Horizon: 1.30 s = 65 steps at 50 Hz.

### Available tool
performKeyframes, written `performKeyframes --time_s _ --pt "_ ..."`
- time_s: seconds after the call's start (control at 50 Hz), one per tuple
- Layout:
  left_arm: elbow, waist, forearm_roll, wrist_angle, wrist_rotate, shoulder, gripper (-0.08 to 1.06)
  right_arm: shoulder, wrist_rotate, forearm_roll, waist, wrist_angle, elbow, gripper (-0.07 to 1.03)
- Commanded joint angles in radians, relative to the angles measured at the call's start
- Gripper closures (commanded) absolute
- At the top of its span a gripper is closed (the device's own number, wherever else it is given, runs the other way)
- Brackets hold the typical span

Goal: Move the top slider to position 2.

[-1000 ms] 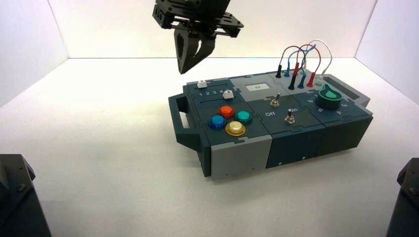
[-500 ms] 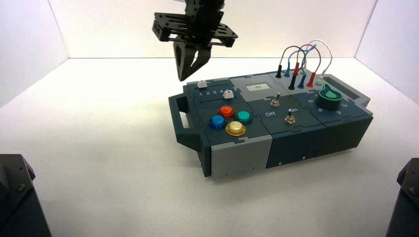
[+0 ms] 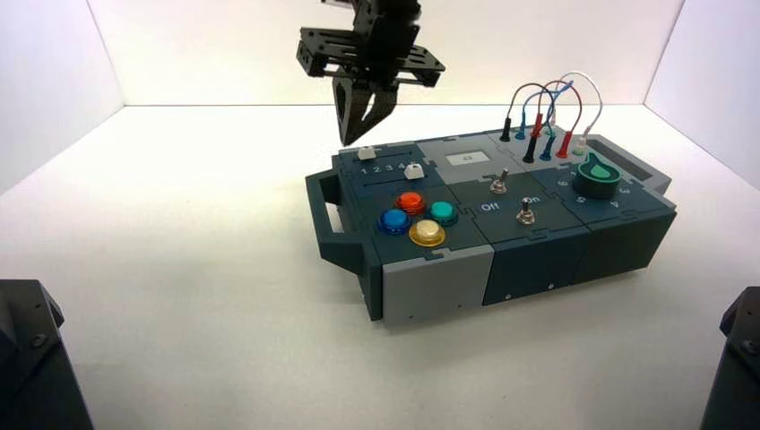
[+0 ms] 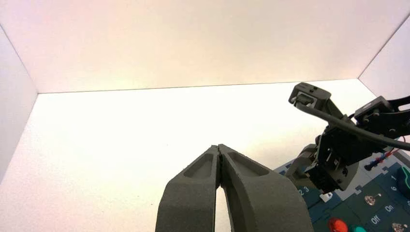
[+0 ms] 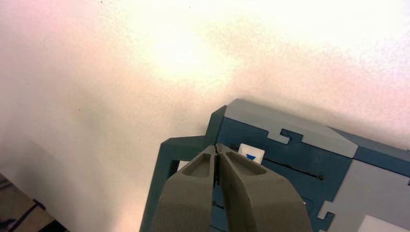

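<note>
Our right hand (image 3: 347, 143), clenched on nothing, hovers just above the top slider (image 3: 366, 153) at the far-left corner of the box (image 3: 438, 281). We judge the shift toward position 2 (image 3: 377, 168) still to be made; our left hand (image 4: 218, 146), also closed, waits off the box.

On the box (image 3: 538, 287) before you: "Off" (image 4: 375, 219) and "On" (image 4: 389, 209), beside the toggle switches (image 4: 370, 199); "2" and "3" (image 4: 303, 190) on the slider panel (image 4: 316, 210); "1" (image 4: 392, 177) and "6" (image 4: 394, 188), near the green knob (image 4: 405, 180).
</note>
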<state>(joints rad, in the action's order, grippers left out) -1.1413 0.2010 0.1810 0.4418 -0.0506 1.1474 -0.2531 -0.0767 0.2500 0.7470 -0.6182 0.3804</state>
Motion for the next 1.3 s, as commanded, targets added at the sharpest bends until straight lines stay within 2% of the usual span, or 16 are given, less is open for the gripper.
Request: performKeyframes --time_s 0.02,0.58,1.3 --pt "0.032 0.009 0.000 -0.006 0.002 -0.005 1.01 0.006 -0.006 0.000 0.000 0.002 -0.015 0.98" --pt "0.034 0.009 0.000 -0.006 0.002 -0.005 1.01 -0.017 -0.008 -0.003 -0.032 0.000 -0.012 0.98" --pt "0.034 0.009 0.002 -0.011 0.002 -0.003 1.00 -0.018 -0.008 -0.006 -0.032 -0.003 -0.023 0.98"
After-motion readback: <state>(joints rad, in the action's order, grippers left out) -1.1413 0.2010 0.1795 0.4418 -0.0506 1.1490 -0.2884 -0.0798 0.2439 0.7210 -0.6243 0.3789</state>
